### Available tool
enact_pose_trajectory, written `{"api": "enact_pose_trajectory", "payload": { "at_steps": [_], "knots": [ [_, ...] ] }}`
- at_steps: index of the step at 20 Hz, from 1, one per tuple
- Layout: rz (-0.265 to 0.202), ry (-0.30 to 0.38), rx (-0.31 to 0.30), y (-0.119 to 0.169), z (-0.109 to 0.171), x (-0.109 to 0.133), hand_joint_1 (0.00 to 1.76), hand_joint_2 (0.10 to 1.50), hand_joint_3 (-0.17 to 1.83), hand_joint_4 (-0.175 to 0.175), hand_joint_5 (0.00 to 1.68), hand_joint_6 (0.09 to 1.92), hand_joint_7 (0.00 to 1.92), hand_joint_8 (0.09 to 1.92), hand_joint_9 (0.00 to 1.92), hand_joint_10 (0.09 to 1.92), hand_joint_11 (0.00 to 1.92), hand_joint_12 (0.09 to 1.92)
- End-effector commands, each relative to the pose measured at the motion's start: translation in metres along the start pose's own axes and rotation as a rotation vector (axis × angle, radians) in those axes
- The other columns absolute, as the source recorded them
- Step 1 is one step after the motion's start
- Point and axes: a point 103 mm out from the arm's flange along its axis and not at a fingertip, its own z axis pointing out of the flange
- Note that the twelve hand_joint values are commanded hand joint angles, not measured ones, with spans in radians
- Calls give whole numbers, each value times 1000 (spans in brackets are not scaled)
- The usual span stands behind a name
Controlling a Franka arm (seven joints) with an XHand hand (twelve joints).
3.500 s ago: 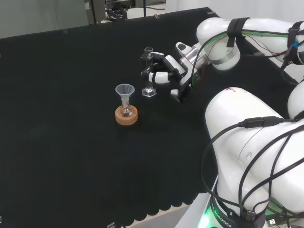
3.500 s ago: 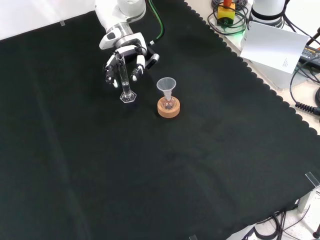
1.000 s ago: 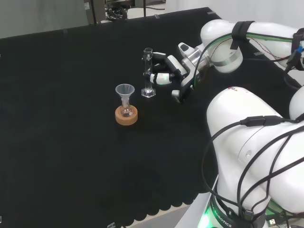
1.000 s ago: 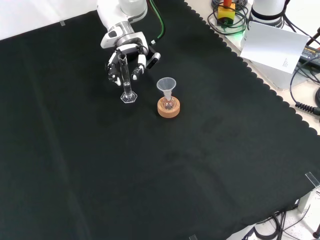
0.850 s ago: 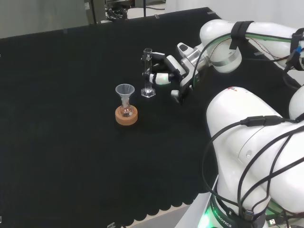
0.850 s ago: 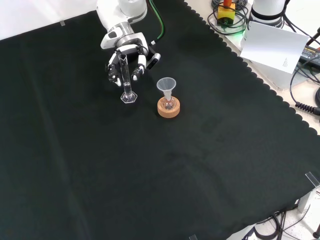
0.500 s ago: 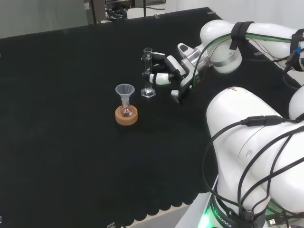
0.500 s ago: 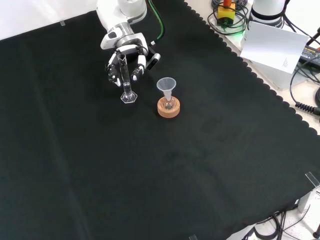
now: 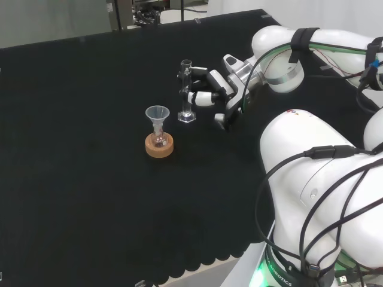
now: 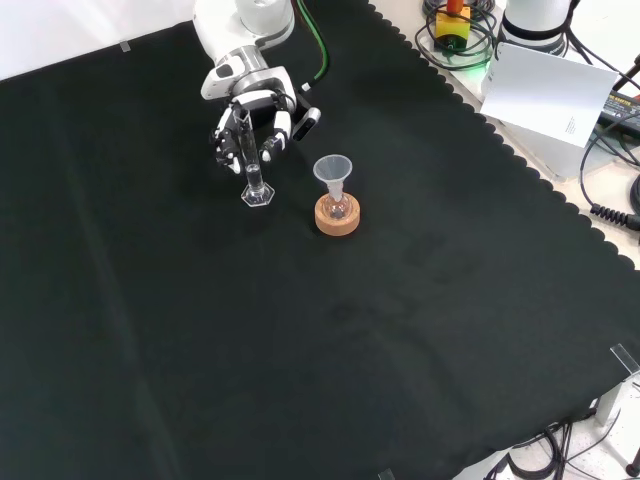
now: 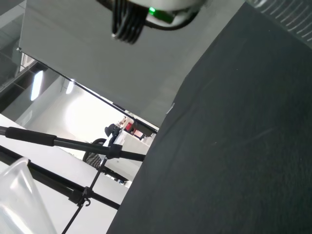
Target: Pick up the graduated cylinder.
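Glass graduated cylinder (image 9: 187, 91) within robot hand (image 9: 210, 93) fingers.

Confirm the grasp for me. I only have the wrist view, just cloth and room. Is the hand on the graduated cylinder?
Observer: Not yet. In the front view the hand has its fingers still closing round the tube of the graduated cylinder.
Operator: Lifted?
Observer: Not by the look of it. In the head view its base sits on the black cloth, with the tube upright.
Operator: Anything close by?
Observer: A small flask with a funnel in it, on a cork ring. It stands to the cylinder's right in the front view, apart from it.
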Motion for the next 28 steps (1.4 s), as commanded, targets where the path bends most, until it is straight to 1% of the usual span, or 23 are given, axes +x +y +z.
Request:
{"api": "enact_pose_trajectory", "payload": {
  "at_steps": [1,5,9,11,13,15,17,21,25,28],
  "knots": [
    [1,3,5,1,0,0,1064,770,536,6,725,569,703,609,1154,111,890,1013],
    [0,9,5,2,1,-1,1083,793,544,6,732,566,706,612,1154,113,884,1027],
    [8,5,0,5,1,-1,1128,885,579,-3,751,589,741,633,1166,117,915,1012],
    [16,-12,-8,6,3,-1,1154,925,590,-12,764,605,749,646,1166,118,938,995],
    [23,-42,-18,5,3,0,1178,950,592,-27,792,619,761,665,1180,124,961,972],
    [37,-93,-35,5,4,2,1203,966,592,-47,829,625,790,685,1210,131,990,945],
    [45,-130,-43,5,1,4,1222,973,593,-62,868,625,826,692,1240,135,1024,919],
    [55,-203,-35,6,-9,11,1252,969,594,-81,915,611,932,641,1308,117,1085,862],
    [68,-278,12,9,-22,17,1266,965,594,-88,932,610,987,611,1345,107,1130,837],
    [72,-321,39,9,-32,23,1270,962,594,-90,935,608,1004,593,1364,95,1161,814]
  ]
}}
